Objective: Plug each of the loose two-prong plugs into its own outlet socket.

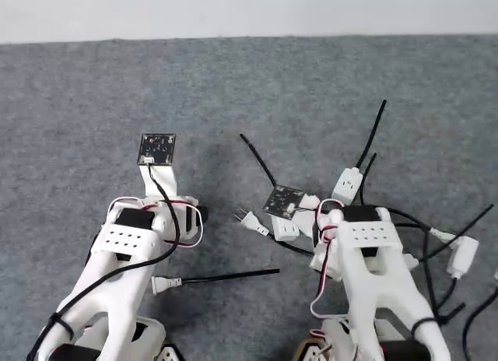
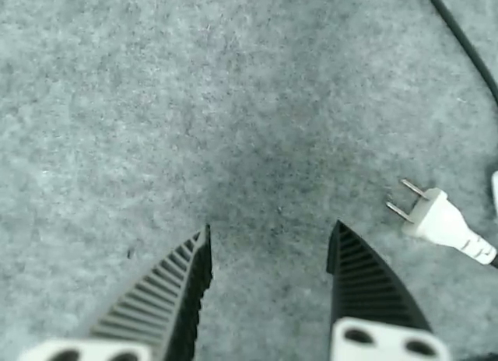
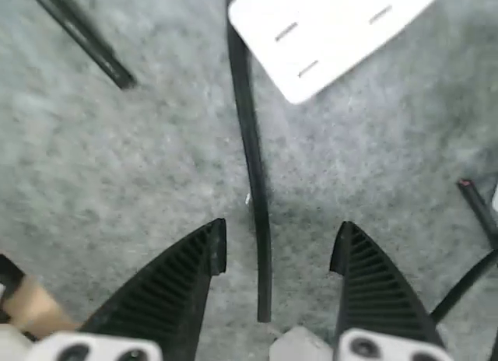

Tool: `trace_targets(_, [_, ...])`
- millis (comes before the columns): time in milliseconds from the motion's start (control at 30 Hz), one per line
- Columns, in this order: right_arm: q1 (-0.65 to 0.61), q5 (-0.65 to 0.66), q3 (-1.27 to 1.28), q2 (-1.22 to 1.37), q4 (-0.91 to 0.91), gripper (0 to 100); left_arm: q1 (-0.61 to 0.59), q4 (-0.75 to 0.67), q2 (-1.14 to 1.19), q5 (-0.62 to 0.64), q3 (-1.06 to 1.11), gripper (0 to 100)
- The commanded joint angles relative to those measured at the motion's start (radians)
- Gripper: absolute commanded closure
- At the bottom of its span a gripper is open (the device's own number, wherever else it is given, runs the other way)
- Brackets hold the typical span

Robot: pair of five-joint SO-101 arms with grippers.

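In the high view, two white arms stand side by side on the grey tabletop (image 1: 78, 104). A two-prong plug (image 1: 247, 219) lies loose between them, its prongs pointing toward the left arm's side. A second plug (image 1: 162, 284) lies close beside the left arm, its stiff black cord running off toward the right arm. One white outlet socket (image 1: 348, 184) sits just beyond the right arm, and another socket block (image 1: 285, 229) lies just beside the first plug. Several black cords tangle around the right arm.

In the left wrist view, the left hand (image 2: 270, 235) hangs over bare tabletop with its ribbed fingers (image 2: 187, 283) spread apart and gripping nothing. The two-prong plug (image 2: 436, 219) lies off to one side of them, apart from both fingers.

In the right wrist view, the right hand (image 3: 281, 229) is also spread wide. A black cord (image 3: 253, 166) runs straight through the gap between its fingers, touching neither. A white slotted outlet socket (image 3: 334, 26) lies ahead, near the cord.
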Motion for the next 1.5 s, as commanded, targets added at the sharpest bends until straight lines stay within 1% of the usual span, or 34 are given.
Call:
trace_targets(0, [0.022,0.060,-0.006,0.059,-0.053,79.1,-0.002,-0.048,-0.031,-0.008,-0.004,77])
trace_targets(33, [0.022,0.066,-0.006,0.084,-0.074,79.2,-0.002,-0.048,-0.031,-0.008,-0.004,77])
trace_targets(100, [0.019,0.068,-0.018,0.116,-0.085,82.4,-0.002,-0.048,-0.031,-0.008,-0.004,77])
trace_targets(167, [0.018,0.069,-0.061,0.153,-0.054,86.8,-0.002,-0.048,-0.031,-0.008,-0.004,77])
trace_targets(233, [0.019,0.106,-0.091,0.191,-0.031,89.6,-0.002,-0.048,-0.031,-0.008,-0.004,77])
trace_targets(300, [0.021,0.132,-0.123,0.236,-0.002,90.2,-0.002,-0.046,-0.031,-0.008,-0.004,77])
trace_targets(433, [0.021,0.135,-0.189,0.311,0.044,90.9,-0.002,-0.044,-0.031,-0.008,-0.004,77])
trace_targets(533, [0.022,0.138,-0.221,0.344,0.070,98.9,-0.002,-0.043,-0.031,-0.008,-0.004,77])
trace_targets(733, [0.033,0.133,-0.232,0.344,0.082,99.0,-0.002,-0.043,-0.031,-0.008,-0.004,77])
trace_targets(833, [0.041,0.118,-0.232,0.297,0.081,99.0,-0.002,-0.043,-0.031,-0.008,-0.004,77])
trace_targets(967, [0.038,-0.003,-0.233,0.157,0.097,99.1,-0.002,-0.043,-0.031,-0.008,-0.005,77])
trace_targets(1067, [0.033,-0.043,-0.273,0.012,0.194,99.1,-0.002,-0.043,-0.031,-0.008,-0.005,77])
trace_targets(1267, [0.030,-0.046,-0.408,-0.252,0.361,99.1,-0.002,-0.046,-0.031,-0.008,-0.005,77])
trace_targets(1400, [0.008,-0.057,-0.509,-0.341,0.469,99.1,-0.002,-0.046,-0.031,-0.008,-0.007,77])
trace_targets(1467, [-0.004,-0.112,-0.574,-0.348,0.506,99.1,-0.003,-0.046,-0.031,-0.008,-0.007,77])
